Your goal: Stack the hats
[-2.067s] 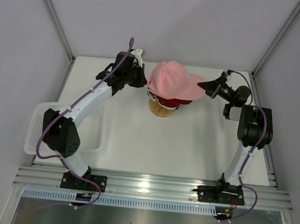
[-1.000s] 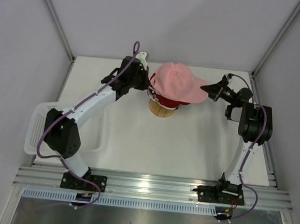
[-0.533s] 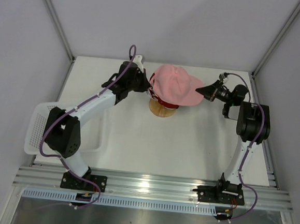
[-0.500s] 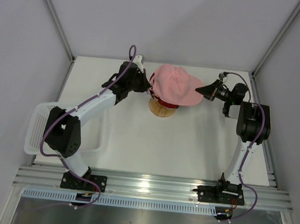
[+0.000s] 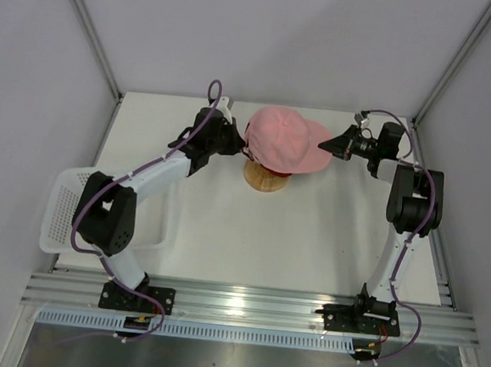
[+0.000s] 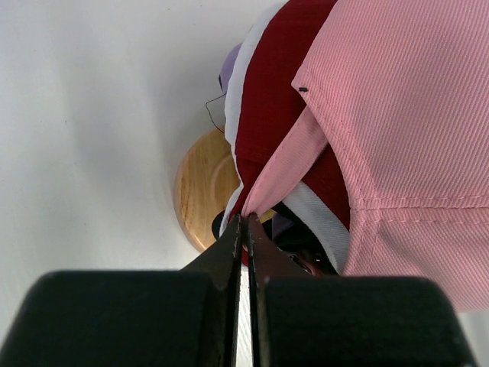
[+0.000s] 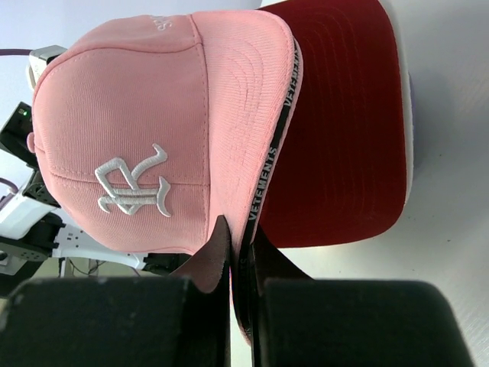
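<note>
White tabletop [image 5: 250, 235] within pale enclosure walls carries a round wooden stand [image 5: 265, 180], which serves as the reference for this report. The pink hat [image 5: 283, 136] sits over the top of the stand, crown above it and brim pointing to the stand's right. The red hat [image 7: 344, 115] lies directly beneath it, and an edge of a lavender hat [image 6: 228, 70] shows lower in the pile. A white mesh basket [image 5: 56, 211] lies well to the left of the stand. The left fingers [image 6: 225, 252] are pressed together on the pink hat's rear edge, on the stand's left side. The right fingers [image 7: 218, 245] are pinched on the rim of the pink brim, on the stand's right side. The step in hand appears to be seating the pink hat on the pile, late in the task. The wrist view shows the red brim not fully covered by the pink one, so alignment is unfinished. Recommended: lower both ends evenly, centre the pink crown over the red crown, and swing the brim into line before letting go. Avoid sideways pull, which could drag the soft pile off the stand.
</note>
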You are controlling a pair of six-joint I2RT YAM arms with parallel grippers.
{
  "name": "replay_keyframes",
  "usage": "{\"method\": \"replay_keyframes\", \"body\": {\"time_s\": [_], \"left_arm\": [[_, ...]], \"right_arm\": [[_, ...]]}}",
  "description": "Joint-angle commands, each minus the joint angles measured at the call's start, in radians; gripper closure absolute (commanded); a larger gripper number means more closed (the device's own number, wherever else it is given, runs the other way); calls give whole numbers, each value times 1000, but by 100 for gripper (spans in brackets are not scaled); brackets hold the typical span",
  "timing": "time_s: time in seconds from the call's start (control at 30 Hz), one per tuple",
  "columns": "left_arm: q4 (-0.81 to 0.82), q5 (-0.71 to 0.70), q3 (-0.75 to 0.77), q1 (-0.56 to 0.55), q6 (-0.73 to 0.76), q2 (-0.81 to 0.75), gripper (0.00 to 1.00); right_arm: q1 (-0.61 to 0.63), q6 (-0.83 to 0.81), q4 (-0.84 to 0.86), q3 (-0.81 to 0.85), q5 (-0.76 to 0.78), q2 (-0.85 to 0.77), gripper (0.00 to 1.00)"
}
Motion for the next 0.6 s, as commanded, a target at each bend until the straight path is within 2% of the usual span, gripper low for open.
{"method": "replay_keyframes", "body": {"time_s": [0.0, 0.13, 0.27, 0.33, 0.4, 0.43, 0.47, 0.57], "left_arm": [[-279, -84, -78, 47, 37, 64, 99], [-279, -87, -81, 47, 37, 85, 99], [-270, -72, -89, 47, 38, 79, 99], [-260, -67, -91, 47, 45, 59, 99], [-253, -23, -85, 47, 52, 37, 99], [-251, -18, -85, 45, 54, 29, 99], [-250, -12, -78, 44, 54, 23, 98], [-250, -3, -65, 32, 60, 0, 87]], "right_arm": [[-28, -184, -124, 3, 215, 109, 100], [-26, -233, -217, 47, 235, 134, 100], [-37, -247, -237, 61, 231, 135, 98], [-47, -244, -236, 60, 220, 116, 92], [-57, -245, -247, 67, 212, 91, 80], [-63, -256, -268, 69, 215, 76, 68], [-64, -268, -283, 74, 219, 36, 63], [-60, -348, -404, 110, 235, -54, 50]]}}
